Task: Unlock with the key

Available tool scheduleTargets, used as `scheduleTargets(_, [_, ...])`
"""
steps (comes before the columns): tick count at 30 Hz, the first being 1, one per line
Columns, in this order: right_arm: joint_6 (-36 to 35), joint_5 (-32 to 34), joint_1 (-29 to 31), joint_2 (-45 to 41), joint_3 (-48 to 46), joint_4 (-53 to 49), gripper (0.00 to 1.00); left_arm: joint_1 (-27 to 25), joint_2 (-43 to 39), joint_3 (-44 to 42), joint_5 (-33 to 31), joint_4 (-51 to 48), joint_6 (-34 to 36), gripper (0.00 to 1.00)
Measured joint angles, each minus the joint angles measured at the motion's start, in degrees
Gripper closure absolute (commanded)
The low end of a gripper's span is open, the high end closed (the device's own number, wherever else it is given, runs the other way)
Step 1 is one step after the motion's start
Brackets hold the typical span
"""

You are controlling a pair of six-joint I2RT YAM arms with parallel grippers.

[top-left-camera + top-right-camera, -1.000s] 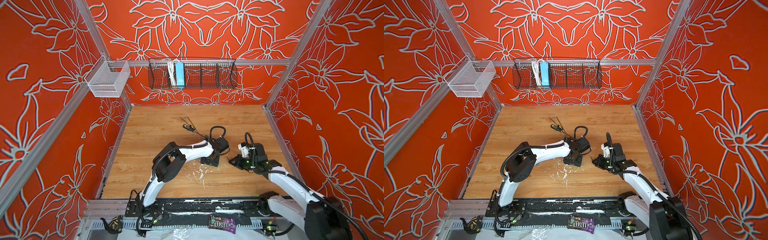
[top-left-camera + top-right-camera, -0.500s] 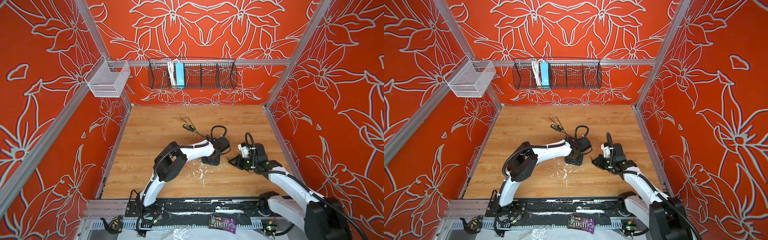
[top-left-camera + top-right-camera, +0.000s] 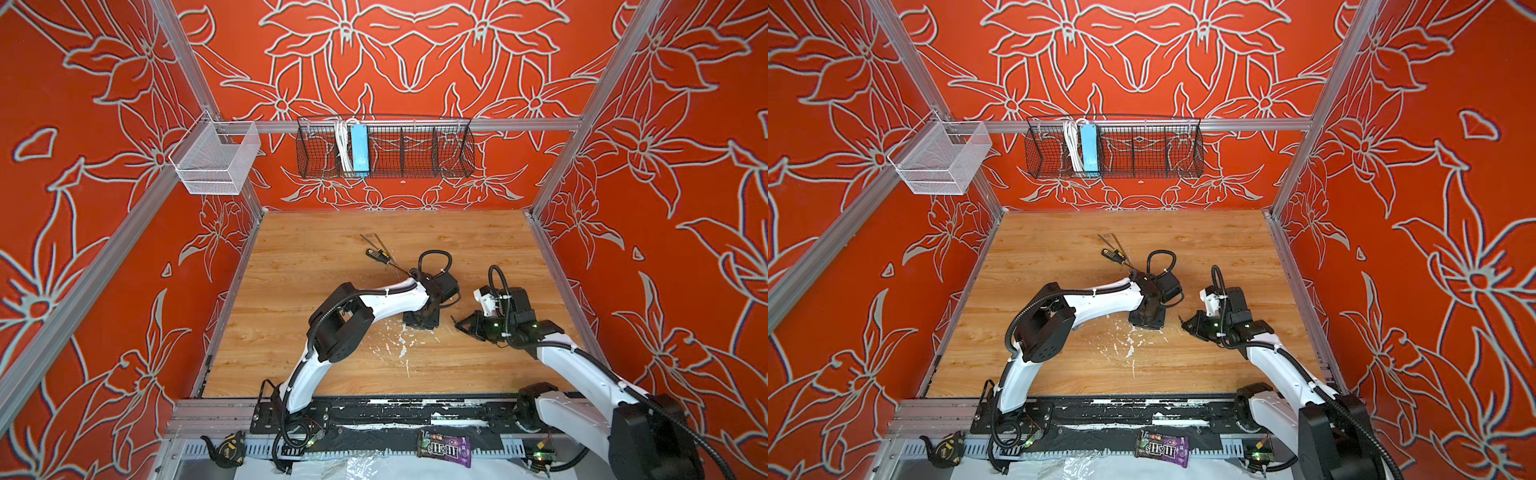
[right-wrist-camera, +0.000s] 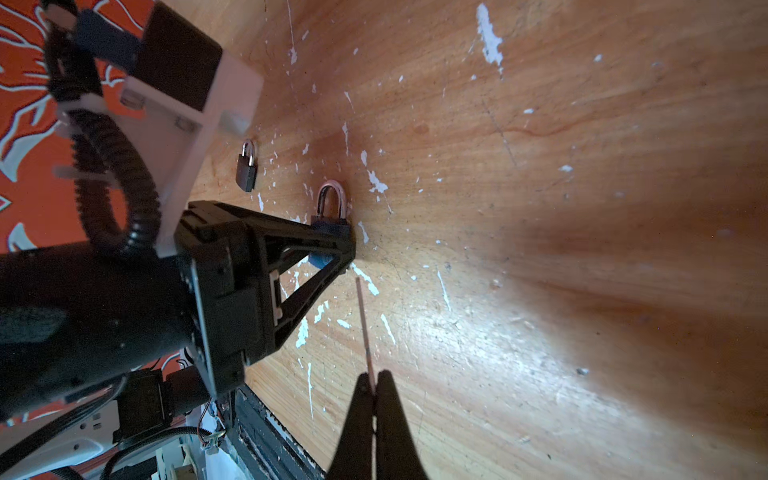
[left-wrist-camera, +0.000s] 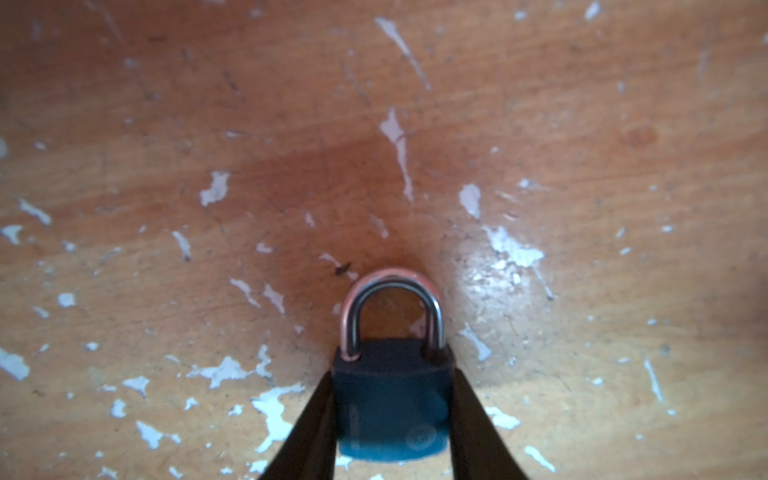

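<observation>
You've got a screwdriver (image 3: 379,257) lying toward the table's (image 3: 311,266) far edge, and a blue power strip (image 3: 359,148) in the black wire basket (image 3: 415,160).

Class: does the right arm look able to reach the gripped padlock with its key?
Probably yes: only bare table lies between the key in the right gripper and the padlock, though the left gripper clasps its sides.

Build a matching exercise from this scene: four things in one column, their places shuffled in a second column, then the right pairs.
1. blue padlock
2. key
3. screwdriver
4. power strip

A. in the black wire basket on the back wall
B. clamped by the left gripper
C. lying on the table beyond the left arm
D. pinched in the right gripper

Pairs: 1-B, 2-D, 3-C, 4-A.
</observation>
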Motion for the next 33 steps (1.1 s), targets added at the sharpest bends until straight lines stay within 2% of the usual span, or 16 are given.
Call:
scheduleTargets(5, [1.3,0.5,2.1,-0.8,0.0,-0.7,1.0,1.7,-7.1,-7.2,3.4,5.5,-8.5,0.94])
scheduleTargets(12, [6.8,8.3,12.9,-5.3,0.0,1.4,1.0,2.6,-19.9,-18.2,5.8,18.3,-25.4,1.0])
scheduleTargets(18, [11.9,16.1,21.6,-5.2,-0.3,6.6,1.0,2.5,-22.2,-22.3,7.5,25.6,-36.7,1.0])
scheduleTargets(24, [14.3,21.7,26.2,-2.9,-0.3,10.4,1.0,2.0,-23.5,-23.3,5.9,26.7,-42.3,1.0])
scheduleTargets(33, [15.1,24.2,27.6,0.2,-0.2,13.5,1.0,1.6,-24.5,-23.3,4.0,27.1,-44.2,1.0])
